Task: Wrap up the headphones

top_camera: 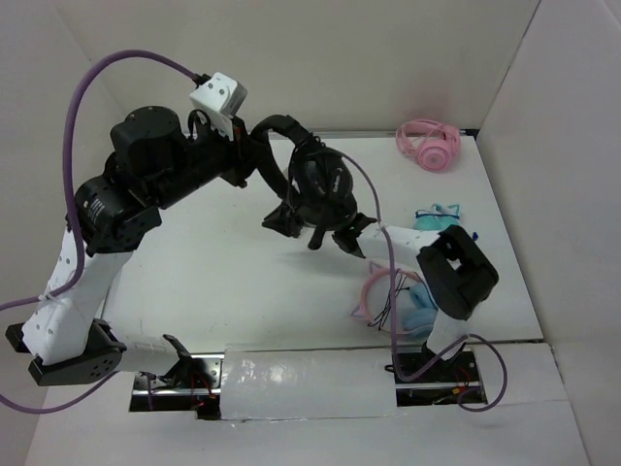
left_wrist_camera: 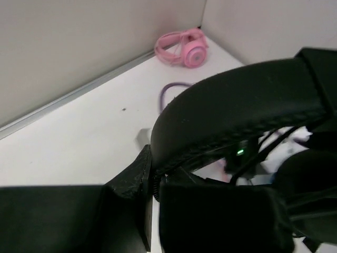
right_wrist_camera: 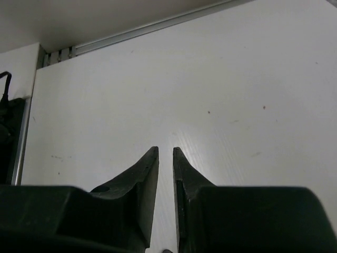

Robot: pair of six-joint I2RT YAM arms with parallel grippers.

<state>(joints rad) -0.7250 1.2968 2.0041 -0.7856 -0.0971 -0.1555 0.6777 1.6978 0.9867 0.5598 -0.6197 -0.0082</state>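
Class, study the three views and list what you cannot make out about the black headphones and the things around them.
- Top view: the thin black cable of the headphones is lost against the dark earcups.
- Left wrist view: the earcups are cut off at the right edge, and the left gripper hides part of the headband.
- Right wrist view: shows only the right gripper, the table, the wall and something dark at the left edge.
- Top view: the cat-ear headphones sit partly behind the right arm.
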